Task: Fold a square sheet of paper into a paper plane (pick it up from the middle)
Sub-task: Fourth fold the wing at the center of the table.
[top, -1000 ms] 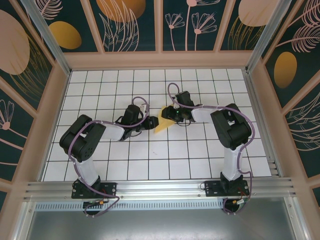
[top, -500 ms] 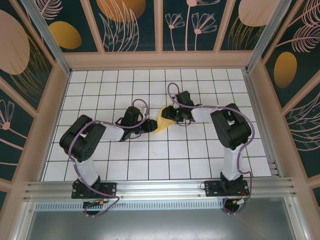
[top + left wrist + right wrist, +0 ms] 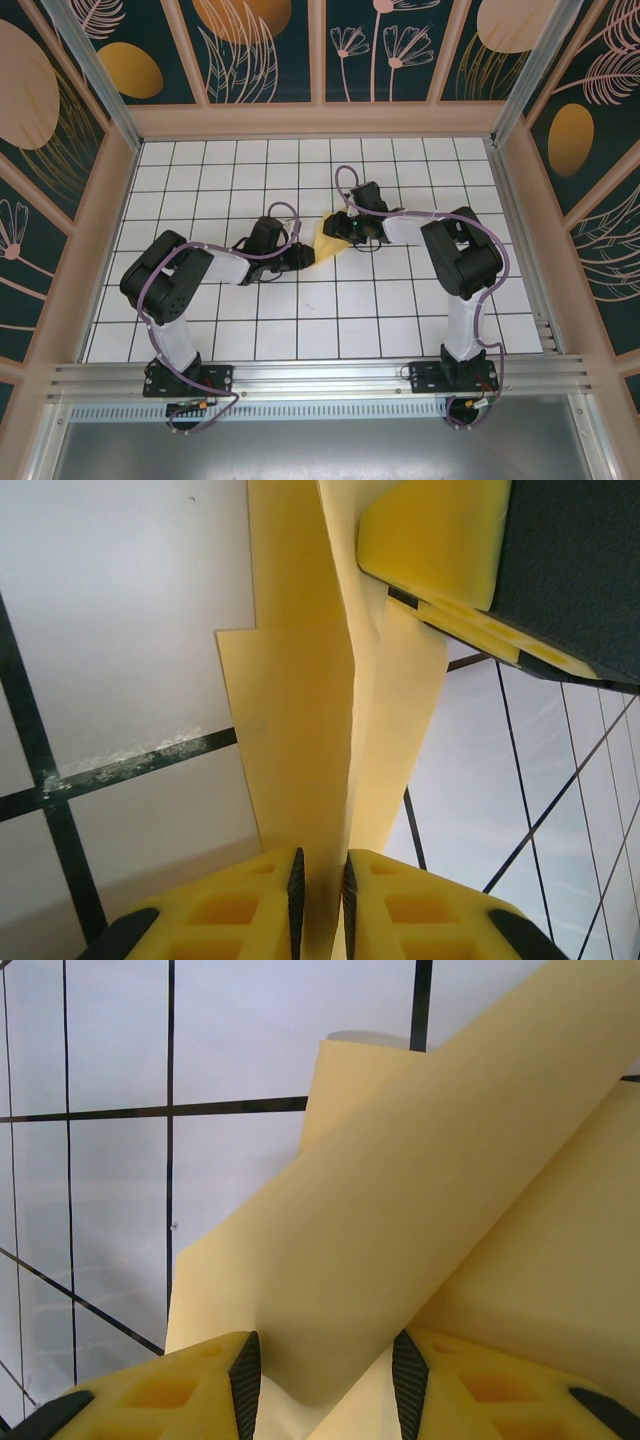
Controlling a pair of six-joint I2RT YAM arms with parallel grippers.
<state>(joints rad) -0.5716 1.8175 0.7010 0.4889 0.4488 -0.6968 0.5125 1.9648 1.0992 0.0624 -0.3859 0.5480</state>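
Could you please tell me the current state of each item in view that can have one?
Pale-yellow thin paper sheet: partly folded, creased into a raised ridge, gripped by both end effectors, not yet a plane.
Left end effector: partly closed around the sheet's ridge.
Right end effector: partly closed, gripping a puffed fold of the sheet.

Tally time, centre of frame:
one yellow sheet of paper (image 3: 326, 247), two grippers, namely left gripper (image 3: 303, 256) and right gripper (image 3: 336, 229), and one white tiled table (image 3: 200, 160).
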